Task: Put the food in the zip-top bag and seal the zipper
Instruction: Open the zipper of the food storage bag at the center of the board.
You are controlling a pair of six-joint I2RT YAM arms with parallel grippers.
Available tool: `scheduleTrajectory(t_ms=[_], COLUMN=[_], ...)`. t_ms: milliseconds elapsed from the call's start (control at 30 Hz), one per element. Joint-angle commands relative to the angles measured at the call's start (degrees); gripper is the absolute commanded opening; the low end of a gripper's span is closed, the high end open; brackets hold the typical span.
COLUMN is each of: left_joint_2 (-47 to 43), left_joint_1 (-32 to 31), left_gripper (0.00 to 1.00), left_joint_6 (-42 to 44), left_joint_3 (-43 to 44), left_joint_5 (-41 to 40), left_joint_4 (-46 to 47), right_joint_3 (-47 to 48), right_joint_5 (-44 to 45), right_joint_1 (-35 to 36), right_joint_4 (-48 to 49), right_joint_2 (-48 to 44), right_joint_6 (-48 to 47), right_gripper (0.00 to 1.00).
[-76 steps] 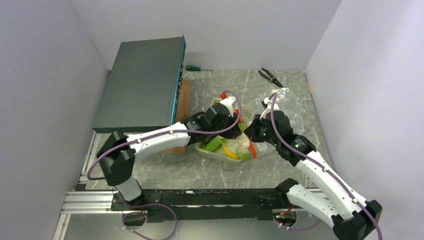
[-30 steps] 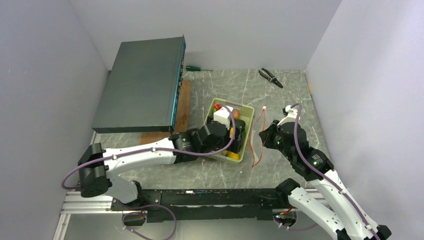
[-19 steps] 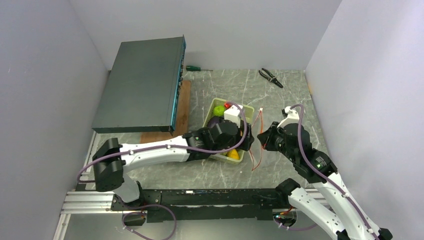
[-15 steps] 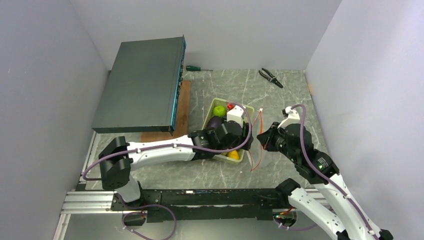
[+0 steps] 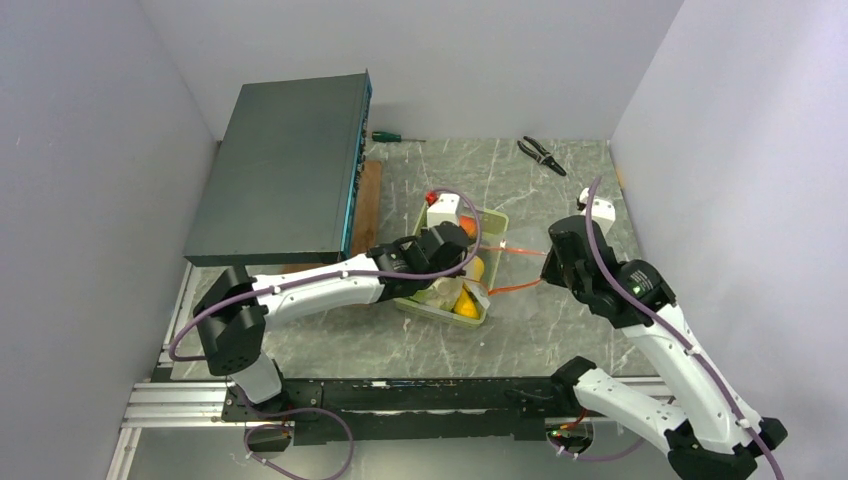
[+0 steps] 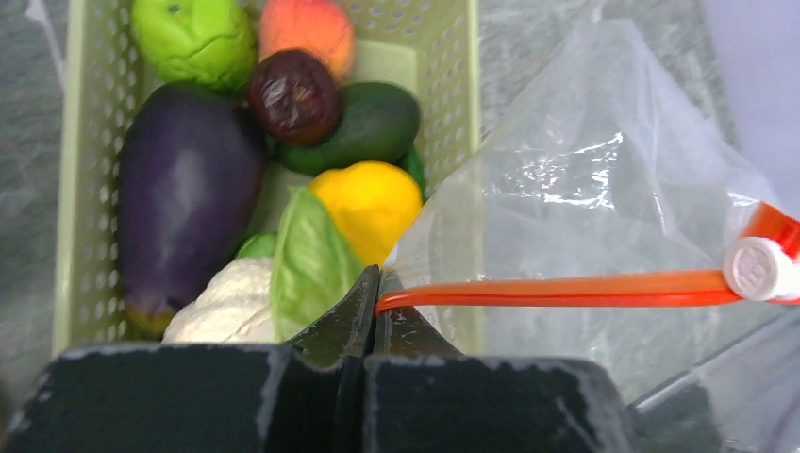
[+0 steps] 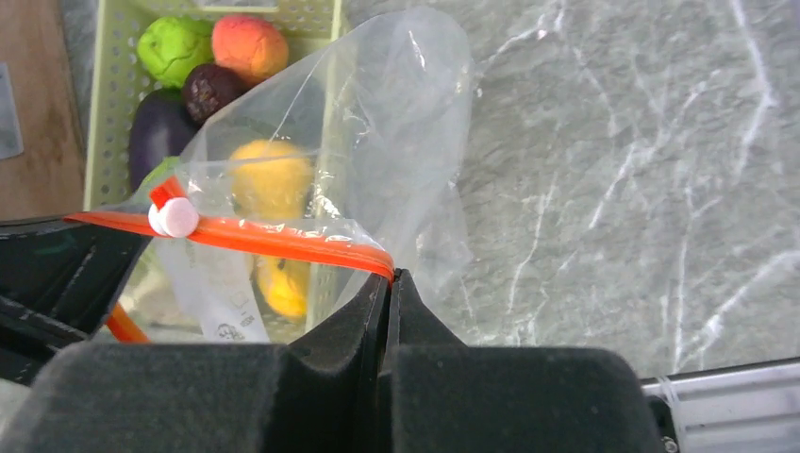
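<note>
At far left a dark box (image 5: 285, 170) lies on the marble table (image 5: 580, 320), overlapping a wooden board (image 5: 368, 195), with a screwdriver (image 5: 395, 136) behind them. The left gripper (image 6: 371, 283) reaches over the pale green tray (image 6: 75, 170), its jaws pressed together on one side of the bag's mouth. The food lies in the tray: a green piece (image 6: 193, 38) and a peach-coloured one (image 6: 307, 33) at the far end, a small purple piece (image 6: 292, 94) just before them, an eggplant (image 6: 184, 198) along the left wall, a yellow piece (image 6: 368, 203) by the right wall, and the cauliflower (image 6: 226, 302) nearest the gripper. The clear bag (image 6: 585, 226) hangs at the tray's right wall, part of it over the tray. Its zipper runs across to the right gripper (image 7: 390, 283), which is clamped tight on the other side of the mouth, and the white slider (image 7: 175, 217) sits on the strip between the two grippers. The mouth is not sealed. Pliers (image 5: 542, 154) lie at the table's far right.
</note>
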Motion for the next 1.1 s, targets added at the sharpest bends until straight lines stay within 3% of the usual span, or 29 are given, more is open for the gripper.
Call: scheduleTrajectory(t_ms=[0, 100, 200, 233, 367, 567, 700, 733, 900, 1067], left_joint_2=[-1.4, 1.5, 3.4, 3.9, 5.0, 3.5, 0.4, -0.5, -6.2, -14.7], left_joint_1=[2.2, 2.2, 2.2, 2.2, 2.2, 2.1, 1.9, 1.9, 1.5, 0.9], left_gripper=[0.0, 0.0, 0.0, 0.04, 0.36, 0.66, 0.95, 0.99, 1.0, 1.0], left_joint_6=[-0.3, 0.8, 1.6, 1.8, 2.2, 2.4, 3.9, 4.2, 7.4, 11.5], left_joint_3=[1.3, 5.1, 6.3, 6.5, 5.7, 3.3, 3.9, 4.0, 2.5, -5.4], left_joint_5=[4.1, 6.3, 11.4, 13.2, 18.3, 22.8, 23.5, 23.7, 24.7, 19.7], left_joint_4=[4.0, 2.7, 5.8, 6.9, 9.4, 13.4, 11.6, 11.1, 10.1, 7.4], right_joint_3=[5.2, 4.8, 1.5, -0.2, -3.0, -3.7, -4.0, -3.9, -3.1, -2.4], right_joint_5=[16.2, 15.0, 4.9, 2.3, 0.5, 0.0, -0.1, -0.4, -0.5, -1.3], right_joint_1=[0.3, 0.4, 0.4, 0.4, 0.3, 0.4, 0.4, 0.4, 0.3, 0.3], right_joint_4=[-10.0, -8.8, -0.3, 1.7, 4.5, 5.2, 6.0, 6.3, 6.6, 8.0], right_joint_2=[0.1, -0.6, -3.2, -3.9, -4.5, -3.8, -2.9, -2.3, 0.1, -0.1], right_joint_6=[1.4, -0.5, -5.8, -7.1, -9.0, -9.6, -10.0, -10.4, -11.6, -12.8], right_gripper=[0.0, 0.0, 0.0, 0.0, 0.0, 0.0, 0.0, 0.0, 0.0, 0.0])
